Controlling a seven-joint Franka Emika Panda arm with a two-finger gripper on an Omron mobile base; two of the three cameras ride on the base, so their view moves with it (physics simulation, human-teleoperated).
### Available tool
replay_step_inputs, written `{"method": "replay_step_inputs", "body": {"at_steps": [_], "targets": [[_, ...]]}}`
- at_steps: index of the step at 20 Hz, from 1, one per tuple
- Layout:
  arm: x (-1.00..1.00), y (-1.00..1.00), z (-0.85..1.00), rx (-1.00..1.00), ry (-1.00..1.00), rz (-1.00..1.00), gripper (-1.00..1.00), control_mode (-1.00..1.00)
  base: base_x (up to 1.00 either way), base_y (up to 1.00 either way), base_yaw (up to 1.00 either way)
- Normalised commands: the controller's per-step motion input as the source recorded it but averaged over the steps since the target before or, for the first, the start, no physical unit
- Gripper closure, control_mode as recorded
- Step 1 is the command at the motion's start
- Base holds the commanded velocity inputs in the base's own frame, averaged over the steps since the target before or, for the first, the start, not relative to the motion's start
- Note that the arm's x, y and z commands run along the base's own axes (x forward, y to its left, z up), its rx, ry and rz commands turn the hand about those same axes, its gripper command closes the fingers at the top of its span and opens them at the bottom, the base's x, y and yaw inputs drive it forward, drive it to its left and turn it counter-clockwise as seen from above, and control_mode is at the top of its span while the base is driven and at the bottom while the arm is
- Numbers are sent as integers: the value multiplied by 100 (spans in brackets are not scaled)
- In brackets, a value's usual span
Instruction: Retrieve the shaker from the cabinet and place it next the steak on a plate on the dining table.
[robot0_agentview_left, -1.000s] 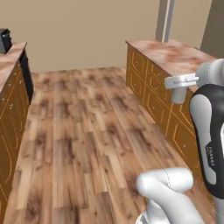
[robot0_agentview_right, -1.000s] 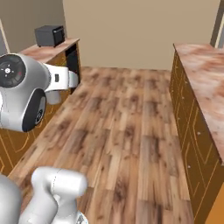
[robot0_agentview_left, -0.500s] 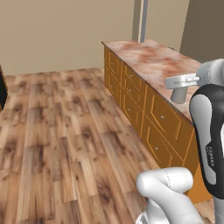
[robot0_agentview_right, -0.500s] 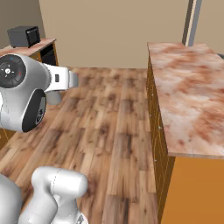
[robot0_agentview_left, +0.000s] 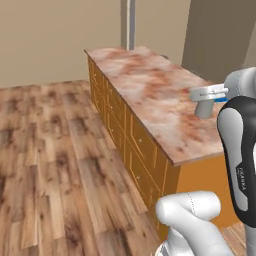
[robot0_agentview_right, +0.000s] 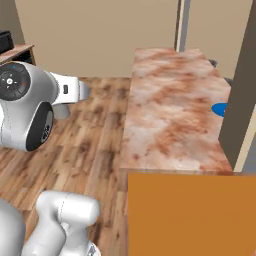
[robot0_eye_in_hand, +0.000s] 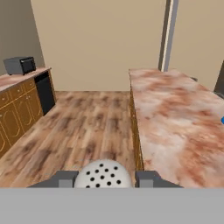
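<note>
My gripper is shut on the shaker, whose pale perforated cap shows between the two finger tips. From the left base the grey shaker hangs under the hand in front of the dining table, a long marbled top on an orange base. A sliver of the blue plate lies at the table's right side, partly behind a brown pillar; the same plate shows at the hand view's right edge. The steak is hidden and the cabinet is out of view.
Wooden floor stretches left of the table. A second counter with orange cupboards carries a dark appliance, with a black panel beside it. A grey post stands at the table's far end, and a brown pillar rises on the right.
The base has turned and driven, so the whole scene shifted: the dining table has swung closer and toward the middle. The shaker stays held in my gripper.
</note>
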Motion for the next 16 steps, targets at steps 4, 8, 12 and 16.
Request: {"method": "replay_step_inputs", "body": {"at_steps": [4, 8, 12, 16], "targets": [[0, 0, 0, 0, 0, 0, 100, 100, 0, -100, -15], [0, 0, 0, 0, 0, 0, 100, 100, 0, -100, -15], [0, 0, 0, 0, 0, 0, 100, 100, 0, -100, -16], [0, 0, 0, 0, 0, 0, 100, 100, 0, -100, -18]]}}
